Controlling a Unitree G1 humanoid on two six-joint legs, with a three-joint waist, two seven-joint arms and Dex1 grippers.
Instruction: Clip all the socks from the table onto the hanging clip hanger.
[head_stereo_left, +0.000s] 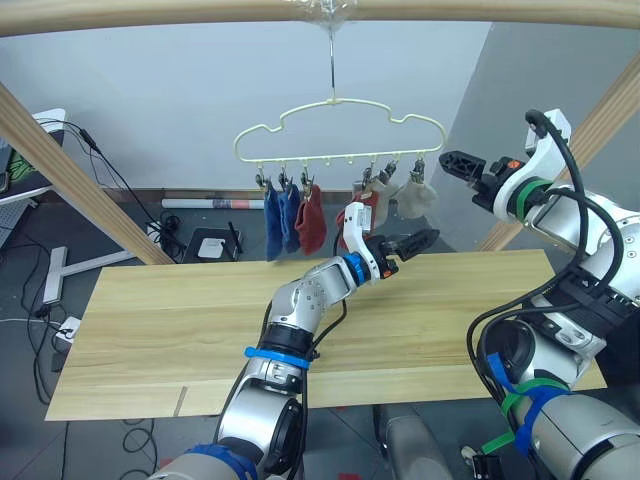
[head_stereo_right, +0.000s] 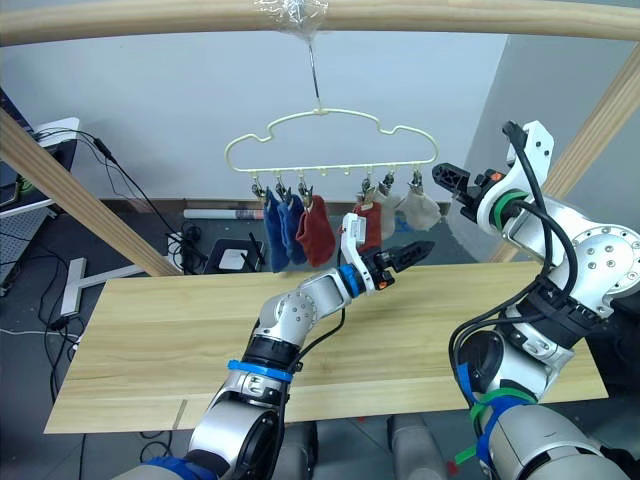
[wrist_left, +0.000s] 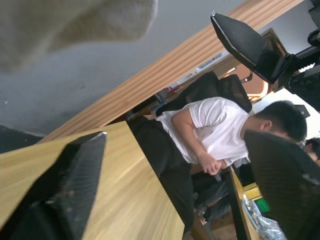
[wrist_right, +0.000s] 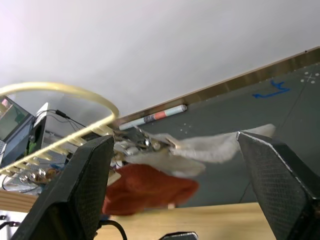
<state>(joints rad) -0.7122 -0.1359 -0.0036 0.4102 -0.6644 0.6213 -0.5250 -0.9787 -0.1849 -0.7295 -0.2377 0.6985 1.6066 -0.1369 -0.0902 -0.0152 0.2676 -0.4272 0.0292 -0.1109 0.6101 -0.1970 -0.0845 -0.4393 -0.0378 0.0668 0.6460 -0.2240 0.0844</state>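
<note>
The pale-yellow clip hanger (head_stereo_left: 340, 125) hangs by its hook from the overhead beam. Clipped along it are two blue socks (head_stereo_left: 282, 218), two rust red socks (head_stereo_left: 312, 222) and two light grey socks (head_stereo_left: 418, 195). My left gripper (head_stereo_left: 412, 242) is open and empty, held above the table (head_stereo_left: 180, 320) just below the grey socks. To the right of the hanger, level with its clips, my right gripper (head_stereo_left: 452, 165) is also open and empty. In the right wrist view, a grey sock (wrist_right: 205, 147) and a red sock (wrist_right: 150, 187) hang between its spread fingers (wrist_right: 75, 195). No sock lies on the tabletop.
A thick wooden beam (head_stereo_left: 200, 14) spans the top, with slanted wooden posts at the left (head_stereo_left: 80, 170) and right (head_stereo_left: 595, 135). Cables and a power strip (head_stereo_left: 212, 243) lie on the floor behind the table. A seated person (wrist_left: 215, 130) is off to one side of the table.
</note>
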